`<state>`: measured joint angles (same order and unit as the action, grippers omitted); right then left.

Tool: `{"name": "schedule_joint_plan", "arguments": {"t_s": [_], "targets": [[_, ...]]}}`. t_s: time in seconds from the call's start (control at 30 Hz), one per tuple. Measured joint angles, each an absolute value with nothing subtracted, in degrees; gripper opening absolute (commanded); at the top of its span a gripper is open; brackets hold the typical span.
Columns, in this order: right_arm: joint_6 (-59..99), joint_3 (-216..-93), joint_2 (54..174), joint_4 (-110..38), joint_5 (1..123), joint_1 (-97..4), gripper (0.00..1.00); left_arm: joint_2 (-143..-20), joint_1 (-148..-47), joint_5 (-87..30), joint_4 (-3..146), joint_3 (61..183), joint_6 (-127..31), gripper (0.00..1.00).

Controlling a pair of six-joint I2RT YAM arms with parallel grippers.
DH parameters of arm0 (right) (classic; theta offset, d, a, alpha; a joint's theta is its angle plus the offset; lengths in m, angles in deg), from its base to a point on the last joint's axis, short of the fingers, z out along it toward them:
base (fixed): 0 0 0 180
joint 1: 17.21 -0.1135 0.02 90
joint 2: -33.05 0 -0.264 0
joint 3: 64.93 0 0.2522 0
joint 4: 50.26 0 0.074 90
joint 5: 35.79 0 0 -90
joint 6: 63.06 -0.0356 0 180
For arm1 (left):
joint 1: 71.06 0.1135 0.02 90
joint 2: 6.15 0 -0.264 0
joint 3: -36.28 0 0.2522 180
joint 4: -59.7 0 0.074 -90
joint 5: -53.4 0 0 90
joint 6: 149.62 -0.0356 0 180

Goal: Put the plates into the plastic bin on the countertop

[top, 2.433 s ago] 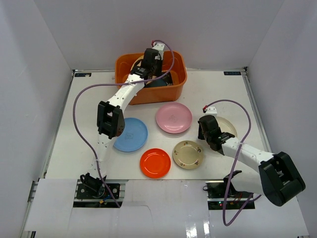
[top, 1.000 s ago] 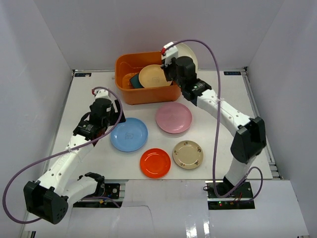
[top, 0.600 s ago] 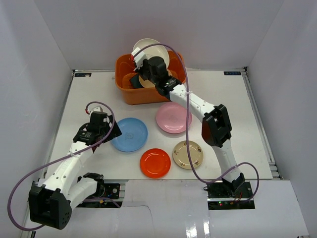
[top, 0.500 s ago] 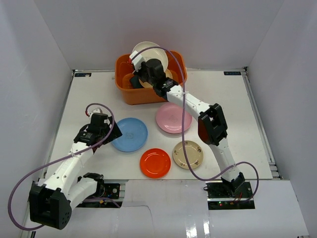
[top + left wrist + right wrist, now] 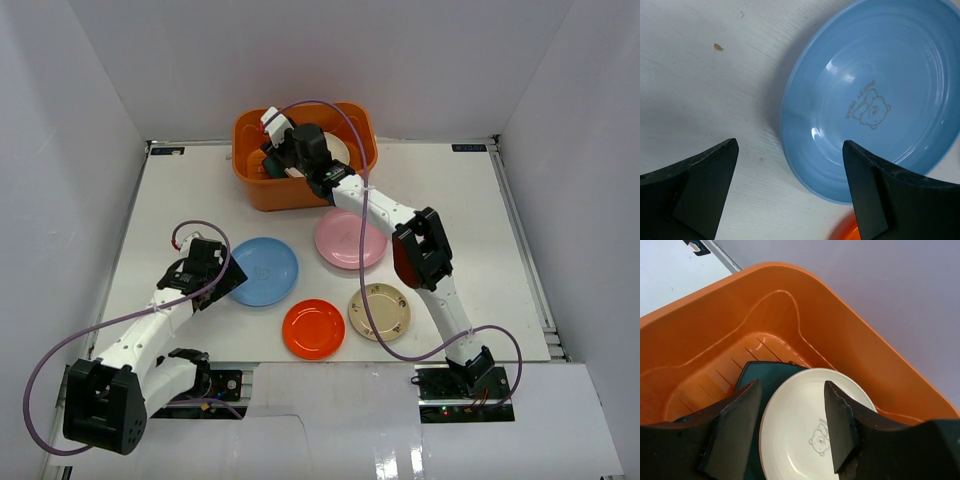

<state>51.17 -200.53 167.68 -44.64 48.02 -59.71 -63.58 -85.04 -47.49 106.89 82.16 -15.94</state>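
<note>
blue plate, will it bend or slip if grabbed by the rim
The blue plate looks hard and moulded, so likely stiff. Its shiny glare hints it may slip in a pinch. Lying flat on the table, it would probably slide if nudged.

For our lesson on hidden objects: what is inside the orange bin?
A cream plate lies on a teal plate inside the orange bin, slotted floor showing beside them. Anything beneath those plates is covered.

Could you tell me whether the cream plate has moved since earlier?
Yes, the cream plate went from right of the pink plate into the orange bin.
</note>
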Motion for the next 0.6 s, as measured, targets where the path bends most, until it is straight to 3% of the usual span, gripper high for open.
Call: {"name": "schedule_joint_plan", "arguments": {"t_s": [0.17, 0.3, 0.33, 0.4, 0.43, 0.47, 0.5, 0.53, 0.57, 0.6], "targets": [[49.4, -197.4, 163.8, -44.0, 46.6, -59.7, 0.60, -63.7, -85.0, -47.5, 104.2, 78.9, -13.3, 0.82], [44.0, -178.3, 145.9, -45.3, 44.0, -59.7, 0.58, -63.6, -85.0, -47.5, 101.7, 77.0, -11.7, 0.70], [41.9, -171.7, 139.5, -45.9, 43.1, -59.7, 0.54, -63.9, -85.0, -47.5, 101.3, 76.9, -11.4, 0.60], [37.7, -159.3, 126.7, -49.0, 41.5, -59.6, 0.46, -64.7, -85.0, -47.5, 100.2, 76.8, -10.7, 0.51], [34.4, -153.6, 120.4, -49.9, 40.9, -59.3, 0.38, -65.3, -85.0, -47.5, 99.5, 76.7, -10.4, 0.38], [31.2, -148.3, 114.6, -51.4, 40.4, -59.0, 0.37, -65.9, -85.0, -47.5, 99.0, 76.7, -9.8, 0.31], [28.0, -143.2, 109.7, -52.6, 39.9, -58.5, 0.37, -66.5, -85.0, -47.6, 98.4, 76.7, -9.6, 0.23], [25.1, -138.9, 105.9, -53.5, 39.4, -57.8, 0.38, -66.9, -84.9, -47.5, 98.2, 76.7, -9.5, 0.06], [22.6, -135.6, 103.3, -54.4, 38.9, -57.3, 0.41, -67.2, -84.8, -47.5, 98.1, 76.7, -9.3, 0.00], [20.5, -132.7, 101.8, -55.0, 38.1, -56.6, 0.52, -67.3, -84.7, -47.3, 97.6, 76.7, -9.5, 0.00]]}}
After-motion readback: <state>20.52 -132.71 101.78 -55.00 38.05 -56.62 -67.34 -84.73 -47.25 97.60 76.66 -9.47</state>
